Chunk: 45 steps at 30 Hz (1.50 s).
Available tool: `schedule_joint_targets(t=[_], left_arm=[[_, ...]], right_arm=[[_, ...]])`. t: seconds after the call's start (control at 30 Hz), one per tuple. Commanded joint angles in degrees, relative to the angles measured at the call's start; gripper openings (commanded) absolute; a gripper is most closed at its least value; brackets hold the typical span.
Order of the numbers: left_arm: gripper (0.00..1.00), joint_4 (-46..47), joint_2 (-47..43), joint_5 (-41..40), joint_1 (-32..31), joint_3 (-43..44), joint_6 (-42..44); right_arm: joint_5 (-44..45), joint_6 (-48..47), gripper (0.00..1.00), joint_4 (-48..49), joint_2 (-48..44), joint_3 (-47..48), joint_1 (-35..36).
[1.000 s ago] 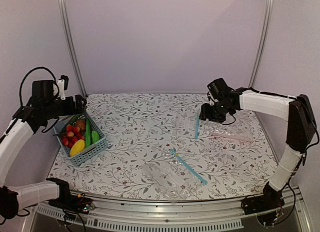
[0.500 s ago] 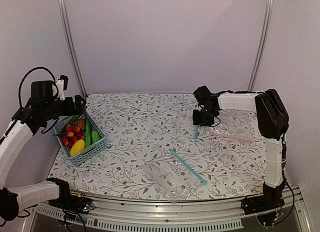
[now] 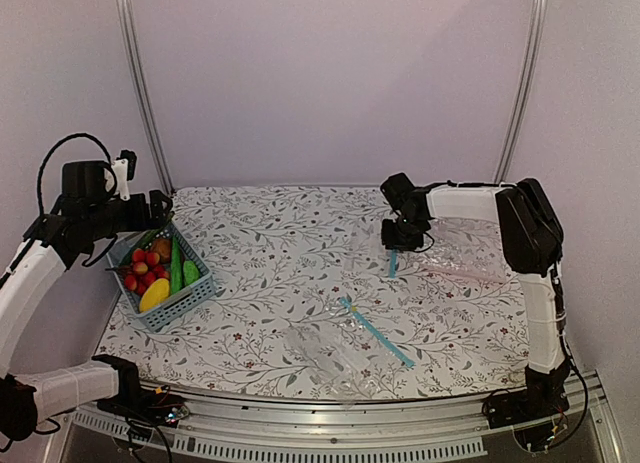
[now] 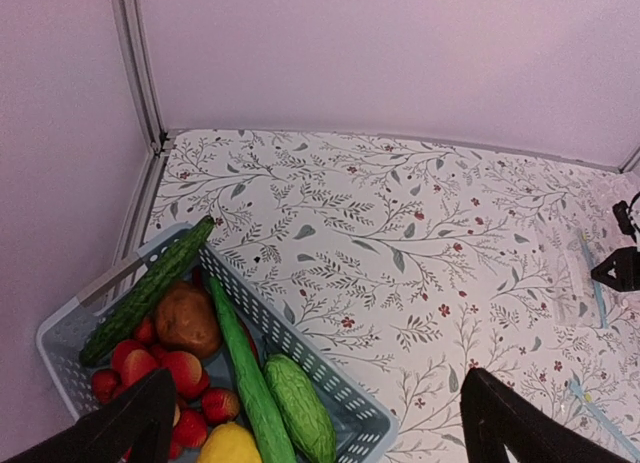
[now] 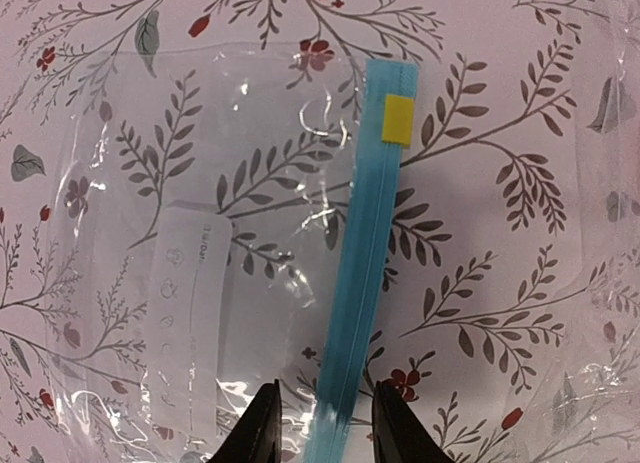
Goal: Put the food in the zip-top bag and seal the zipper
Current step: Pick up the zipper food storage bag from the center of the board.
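The zip-top bag [image 3: 372, 250] [image 5: 240, 243] lies flat on the table at the back right, empty. Its light-blue zipper [image 3: 393, 262] [image 5: 365, 253] carries a small yellow slider [image 5: 399, 119]. My right gripper [image 3: 403, 239] [image 5: 322, 423] hangs low over the zipper's middle. Its jaws stand partly open, one on each side of the strip, with a small gap on both sides. The food, a yellow piece [image 3: 154, 295] [image 4: 230, 445] and a light-green piece [image 3: 191, 273] [image 4: 298, 408], lies in the blue basket [image 3: 196, 294] [image 4: 330, 383]. My left gripper [image 3: 158, 209] [image 4: 318, 423] hovers wide open above that basket, holding nothing.
The basket also holds a long dark-green vegetable [image 4: 235, 353], a cucumber [image 4: 150, 288], a brown potato [image 4: 186, 318] and red berries [image 4: 140, 368]. A larger clear bag [image 3: 335, 353] with a long blue strip [image 3: 378, 335] lies front centre. A pink-strip bag [image 3: 465, 270] lies right of the small bag.
My right arm has swung left and come down over the small bag's zipper, and its jaws have narrowed around the strip. The left arm has not moved.
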Motion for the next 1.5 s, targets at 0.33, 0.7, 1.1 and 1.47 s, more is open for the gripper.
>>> schedule_joint_targets(t=[0.33,0.7,1.1,1.47], left_arm=[[1.0,-0.32,-0.03,-0.44,-0.51,-0.79,1.04],[0.99,-0.19,0.42,-0.01,-0.57,-0.98,1.02],[1.0,0.43,0.59,3.41,-2.58,-1.24,1.58],[1.0,6.9,0.54,19.63,-12.91,-2.49,4.32]], right_arm=[[3.57,0.35,0.22,-2.57,5.06,4.06,0.24],[0.98,0.7,0.0,-0.58,3.8,3.82,0.31],[-18.94,-3.3,0.0,12.74,-17.06,-13.69,0.4],[-35.43,-10.25,0.0,11.48,-37.71,-26.86,3.26]])
